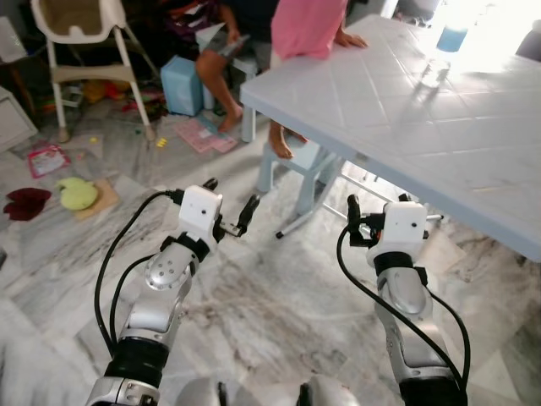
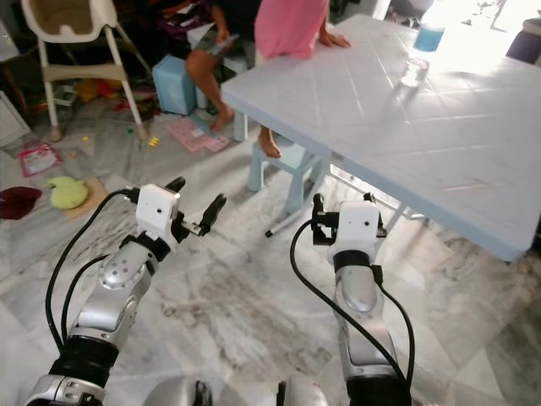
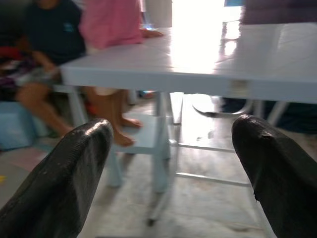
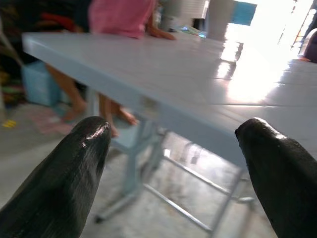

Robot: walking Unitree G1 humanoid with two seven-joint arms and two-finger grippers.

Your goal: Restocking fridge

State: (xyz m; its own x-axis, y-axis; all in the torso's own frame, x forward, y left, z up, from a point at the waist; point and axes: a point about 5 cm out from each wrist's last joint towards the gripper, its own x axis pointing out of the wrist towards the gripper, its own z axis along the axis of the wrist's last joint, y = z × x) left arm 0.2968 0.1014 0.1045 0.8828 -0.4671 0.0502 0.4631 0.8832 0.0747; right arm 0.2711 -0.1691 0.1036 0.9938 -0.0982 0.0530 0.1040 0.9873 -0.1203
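Two grippers hover over the marble floor before the pale blue tiled table (image 1: 439,118) — left gripper (image 1: 230,205) and right gripper (image 1: 372,211), fingers spread, holding nothing. On that table's far part stands a clear bottle (image 2: 414,71); no fridge is visible.

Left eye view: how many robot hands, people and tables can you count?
Robot hands: 2, the left hand and the right hand
People: 2, a person in pink and a seated person
Tables: 1, the table
Total: 5
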